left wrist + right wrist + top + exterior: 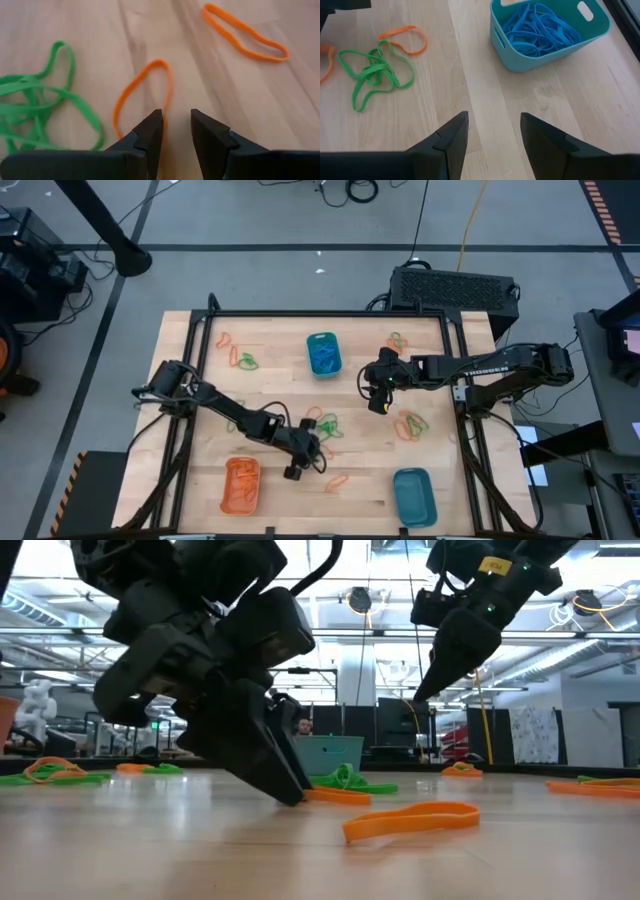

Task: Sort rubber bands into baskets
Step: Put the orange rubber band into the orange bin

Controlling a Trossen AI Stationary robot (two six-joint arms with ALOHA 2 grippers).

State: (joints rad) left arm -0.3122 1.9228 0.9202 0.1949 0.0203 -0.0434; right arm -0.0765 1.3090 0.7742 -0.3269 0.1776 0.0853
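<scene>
Hovering low with fingers slightly apart, the left gripper [176, 127] faces 1 orange rubber band [142, 95] whose long axis runs straight ahead.

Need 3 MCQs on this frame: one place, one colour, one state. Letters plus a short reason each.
1. Where is the left end effector?
A. over the far teal basket
B. low at the table, beside the orange basket
C. off the table

2. What colour are the bands in the far teal basket?
A. blue
B. orange
C. green

3. How do the left end effector's fingers stand?
A. clamped on a green band
B. apart, nothing pinched
C. holding a basket

Answers:
1 B: the high view shows it right of the orange basket.
2 A: the right wrist view shows blue loops inside.
3 B: the left wrist view shows a gap, with an orange band lying just ahead.
</scene>
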